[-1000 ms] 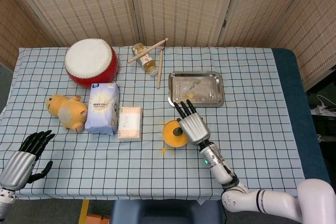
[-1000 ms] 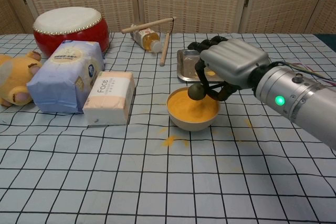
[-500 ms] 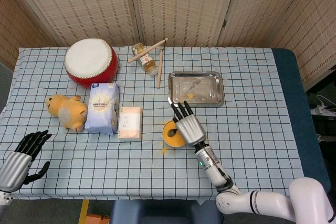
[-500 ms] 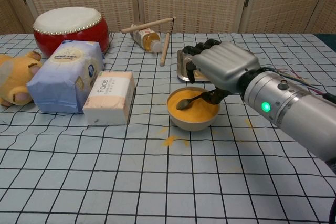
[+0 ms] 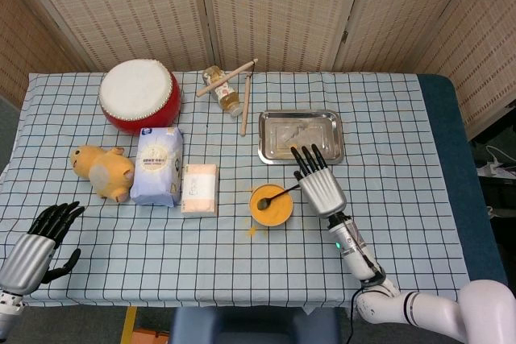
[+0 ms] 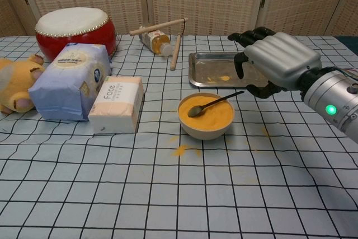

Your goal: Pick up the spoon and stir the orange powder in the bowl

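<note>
While the spoon (image 6: 211,104) rests in the bowl (image 6: 205,117), we see the right hand (image 6: 274,61) just beside the bowl, fingers spread, holding nothing.

Bright, even overhead light; soft shadows, both views sharp.
</note>
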Robot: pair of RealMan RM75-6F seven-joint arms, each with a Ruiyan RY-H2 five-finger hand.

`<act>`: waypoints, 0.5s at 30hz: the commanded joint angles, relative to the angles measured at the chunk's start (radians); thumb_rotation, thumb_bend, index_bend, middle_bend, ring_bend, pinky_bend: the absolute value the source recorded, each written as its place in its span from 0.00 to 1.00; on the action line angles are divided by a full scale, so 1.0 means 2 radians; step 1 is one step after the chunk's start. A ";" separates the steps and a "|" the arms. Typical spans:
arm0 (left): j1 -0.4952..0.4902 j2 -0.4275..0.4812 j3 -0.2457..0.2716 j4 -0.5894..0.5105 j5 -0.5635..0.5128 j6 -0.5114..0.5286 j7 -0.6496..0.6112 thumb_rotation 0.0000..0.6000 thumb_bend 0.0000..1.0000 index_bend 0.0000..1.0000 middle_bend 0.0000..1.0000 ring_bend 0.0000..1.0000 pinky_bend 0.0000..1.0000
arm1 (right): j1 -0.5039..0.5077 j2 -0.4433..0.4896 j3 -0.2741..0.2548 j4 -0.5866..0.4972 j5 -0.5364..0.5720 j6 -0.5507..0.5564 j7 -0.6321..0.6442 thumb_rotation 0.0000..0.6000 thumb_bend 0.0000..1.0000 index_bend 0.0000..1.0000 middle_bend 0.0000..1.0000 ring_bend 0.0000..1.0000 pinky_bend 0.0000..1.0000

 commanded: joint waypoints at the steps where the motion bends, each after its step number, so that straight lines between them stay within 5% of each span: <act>1: -0.001 -0.001 -0.001 0.000 -0.003 -0.004 0.002 1.00 0.44 0.00 0.00 0.00 0.07 | 0.000 -0.011 0.000 0.024 -0.003 -0.008 0.009 1.00 0.30 0.48 0.00 0.00 0.00; 15: -0.005 0.001 -0.003 0.001 -0.011 -0.013 -0.004 1.00 0.44 0.00 0.00 0.00 0.07 | 0.006 -0.046 0.006 0.074 -0.009 -0.026 0.025 1.00 0.29 0.48 0.00 0.00 0.00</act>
